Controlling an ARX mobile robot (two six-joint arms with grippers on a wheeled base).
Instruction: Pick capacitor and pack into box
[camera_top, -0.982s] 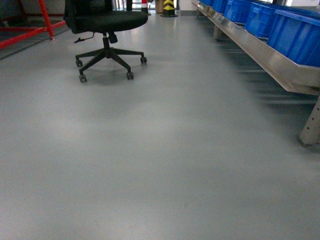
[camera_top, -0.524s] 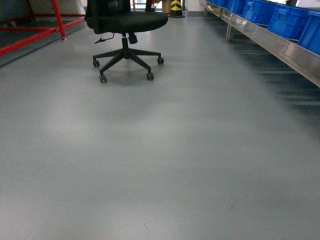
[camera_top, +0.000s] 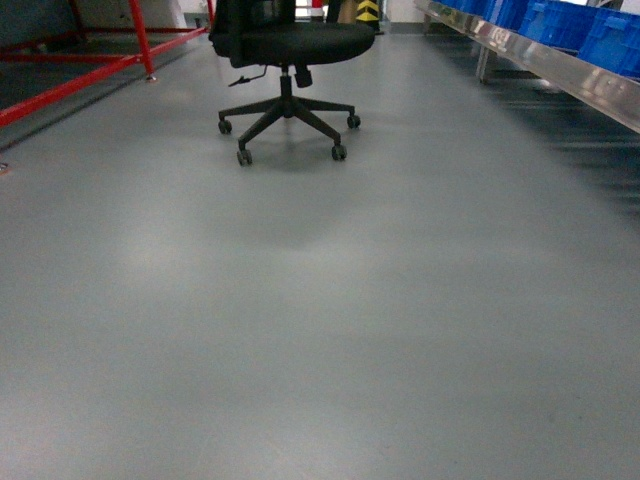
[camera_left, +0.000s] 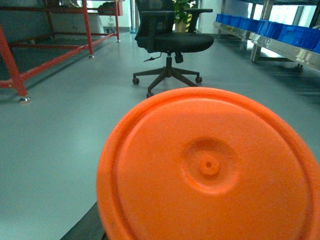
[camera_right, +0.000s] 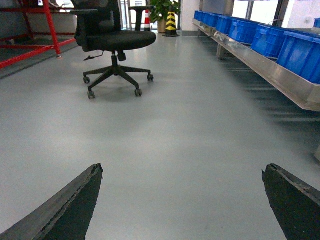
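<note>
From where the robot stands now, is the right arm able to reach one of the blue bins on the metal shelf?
Probably not. The right gripper is open with bare floor ahead, and the blue bins sit on the metal shelf well off to its right and farther on. The base would likely have to drive closer first.

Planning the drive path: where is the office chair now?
Office chair stands ahead, upper centre-left in the head view, on the floor between the red frame at left and blue bins at right.

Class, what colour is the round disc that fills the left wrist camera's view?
Bright orange disc, seen best in the left wrist view.
</note>
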